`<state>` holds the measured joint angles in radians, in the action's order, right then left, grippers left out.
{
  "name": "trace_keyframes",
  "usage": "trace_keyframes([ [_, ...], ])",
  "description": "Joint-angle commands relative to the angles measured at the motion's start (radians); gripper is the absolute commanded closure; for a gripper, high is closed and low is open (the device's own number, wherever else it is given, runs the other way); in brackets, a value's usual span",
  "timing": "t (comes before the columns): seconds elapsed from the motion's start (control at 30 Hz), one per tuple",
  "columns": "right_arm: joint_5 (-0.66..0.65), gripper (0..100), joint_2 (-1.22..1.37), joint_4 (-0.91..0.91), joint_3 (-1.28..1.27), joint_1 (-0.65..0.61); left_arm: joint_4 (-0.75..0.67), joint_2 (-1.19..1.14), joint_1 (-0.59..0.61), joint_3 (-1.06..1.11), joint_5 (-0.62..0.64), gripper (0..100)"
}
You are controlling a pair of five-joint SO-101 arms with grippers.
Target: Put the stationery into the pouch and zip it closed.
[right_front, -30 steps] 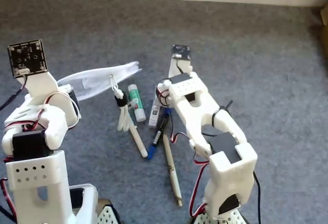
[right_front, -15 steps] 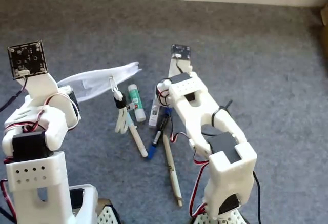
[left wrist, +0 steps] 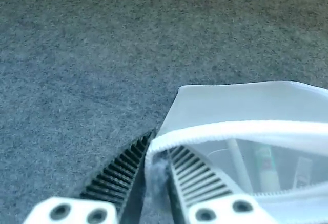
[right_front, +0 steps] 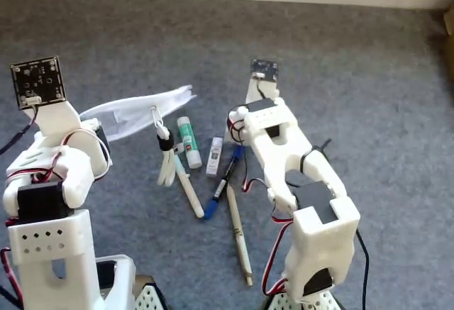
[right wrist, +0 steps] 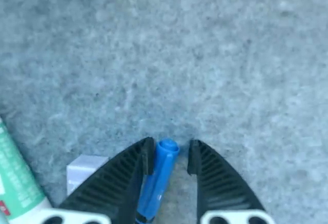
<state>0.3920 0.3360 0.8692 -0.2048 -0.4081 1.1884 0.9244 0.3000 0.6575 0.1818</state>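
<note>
A white mesh pouch [right_front: 142,113] lies at the left of the grey carpet, and my left gripper [left wrist: 158,149] is shut on the zipped rim of the pouch [left wrist: 241,129]. Right of it lie a green glue stick [right_front: 189,142], a white eraser [right_front: 214,156], a blue pen [right_front: 223,182], a long beige pen [right_front: 238,235] and a shorter beige pen [right_front: 183,180]. My right gripper [right wrist: 169,149] is low over the carpet, open, with the top end of the blue pen [right wrist: 160,175] between its fingers. The eraser [right wrist: 84,170] and glue stick [right wrist: 15,185] lie just beside it.
A white cord [right_front: 168,167] with a black clip lies across the shorter beige pen near the pouch's mouth. Open carpet [right_front: 369,97] stretches to the right and far side. A pale wall edge runs along the back.
My right arm has shifted right and a little farther away, uncovering the blue pen's upper end. The left arm and pouch have stayed put.
</note>
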Motion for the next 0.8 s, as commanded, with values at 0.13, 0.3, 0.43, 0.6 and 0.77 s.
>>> trace_keyframes([
  [0.13,0.003,91.1,-0.001,-0.016,0.038,-0.001,-0.011,-0.018,0.016,0.010,0.011,99],
  [0.3,0.003,98.7,-0.001,-0.016,0.039,0.025,-0.009,-0.018,0.016,0.010,0.011,99],
  [0.43,0.003,99.2,-0.001,-0.016,0.041,0.048,-0.009,-0.018,0.016,0.010,0.011,99],
  [0.6,0.003,99.2,-0.002,-0.016,0.041,0.056,-0.009,-0.018,0.018,0.010,0.011,99],
  [0.77,0.002,99.3,-0.096,0.071,0.035,0.054,-0.008,-0.018,0.018,0.010,0.011,99],
])
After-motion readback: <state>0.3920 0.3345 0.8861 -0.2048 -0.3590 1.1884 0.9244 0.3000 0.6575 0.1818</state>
